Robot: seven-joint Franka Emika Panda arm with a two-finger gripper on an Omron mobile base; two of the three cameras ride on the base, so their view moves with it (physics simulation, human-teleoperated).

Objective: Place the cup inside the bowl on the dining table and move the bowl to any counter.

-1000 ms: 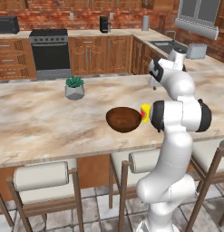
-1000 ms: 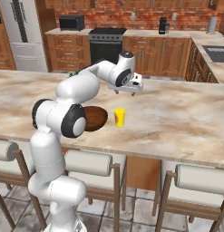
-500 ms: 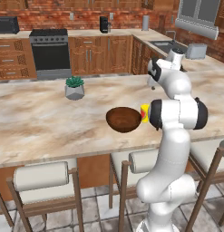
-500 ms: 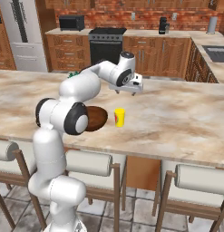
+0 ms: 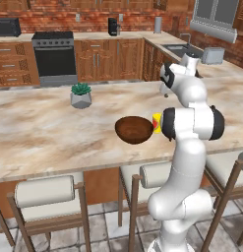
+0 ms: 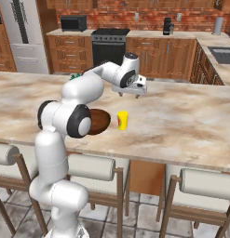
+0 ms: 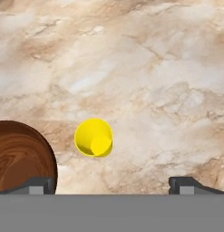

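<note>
The yellow cup [image 6: 122, 120] is standing upright on the dining table [image 6: 181, 125], its red mark facing the bowl. In the hand view the cup [image 7: 94, 137] is showing its open mouth from above. Just beside it, with a narrow strip of marble between them, the dark brown wooden bowl [image 6: 98, 122] is sitting on the same tabletop; from the left base view the bowl [image 5: 134, 129] is partly covering the cup [image 5: 156, 122], which is peeking out next to the arm's dark joint.

The gripper [image 6: 133, 92] is hanging in the air above the table, beyond the cup and well apart from it, with its fingers spread wide and nothing between them. In the hand view the two finger tips [image 7: 185, 183] are standing far apart at the bottom edge.

Farther along the table a small green plant in a grey faceted pot [image 5: 80, 95] is sitting. Behind the table, the counter [image 6: 74, 33] is running along the red brick wall beside a black stove [image 6: 109, 46]. Cushioned stools [image 6: 90, 167] are lining the near side of the table.
</note>
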